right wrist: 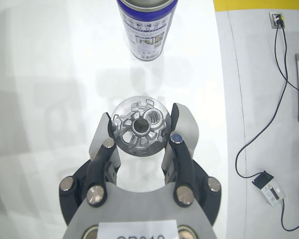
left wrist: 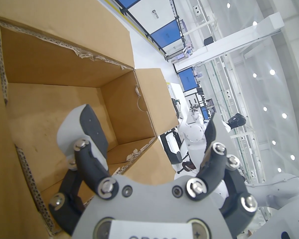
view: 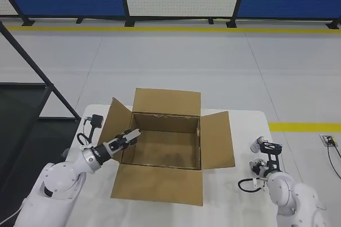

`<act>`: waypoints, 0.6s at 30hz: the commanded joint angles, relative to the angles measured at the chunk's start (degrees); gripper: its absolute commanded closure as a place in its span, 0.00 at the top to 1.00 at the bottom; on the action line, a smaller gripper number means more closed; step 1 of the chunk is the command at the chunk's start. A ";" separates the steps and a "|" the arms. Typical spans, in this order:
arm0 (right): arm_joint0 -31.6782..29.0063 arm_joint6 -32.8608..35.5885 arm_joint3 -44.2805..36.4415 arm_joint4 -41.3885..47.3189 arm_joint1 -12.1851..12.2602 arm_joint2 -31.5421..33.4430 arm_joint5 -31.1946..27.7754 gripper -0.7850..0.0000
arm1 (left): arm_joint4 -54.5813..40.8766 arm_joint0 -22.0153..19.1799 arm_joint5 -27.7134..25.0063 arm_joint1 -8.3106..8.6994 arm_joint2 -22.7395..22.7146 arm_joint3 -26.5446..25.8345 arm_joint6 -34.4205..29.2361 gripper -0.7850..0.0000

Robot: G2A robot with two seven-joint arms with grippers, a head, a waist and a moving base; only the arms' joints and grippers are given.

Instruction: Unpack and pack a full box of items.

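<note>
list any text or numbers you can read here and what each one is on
none reads in full
spray can: label print and barcode too small
right sticker, on the right gripper opening around the metal part: cut off at the edge
left sticker, on the left gripper: cut off too
white panel behind: mark too blurred

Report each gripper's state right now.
Left gripper: open, empty, at the rim of the open brown cardboard box.
Right gripper: opening around a round silver cast-metal part.
</note>
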 commanded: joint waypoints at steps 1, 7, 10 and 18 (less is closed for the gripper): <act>0.05 0.06 -0.32 -0.10 0.07 -0.05 0.21 1.00 | -0.12 0.06 -0.06 0.03 -0.14 -0.01 -0.02 1.00; -1.67 -2.07 -5.16 1.27 0.22 0.44 1.33 1.00 | -0.39 0.33 -0.45 0.18 -1.04 -0.15 -0.04 1.00; -3.56 -4.44 -10.08 3.63 0.18 0.78 1.66 1.00 | -0.58 0.51 -0.62 0.28 -1.71 -0.30 0.11 1.00; -12.22 -14.53 -32.27 10.66 -0.21 -3.80 -2.09 1.00 | -2.64 2.16 -3.57 0.50 -4.28 -1.77 1.93 1.00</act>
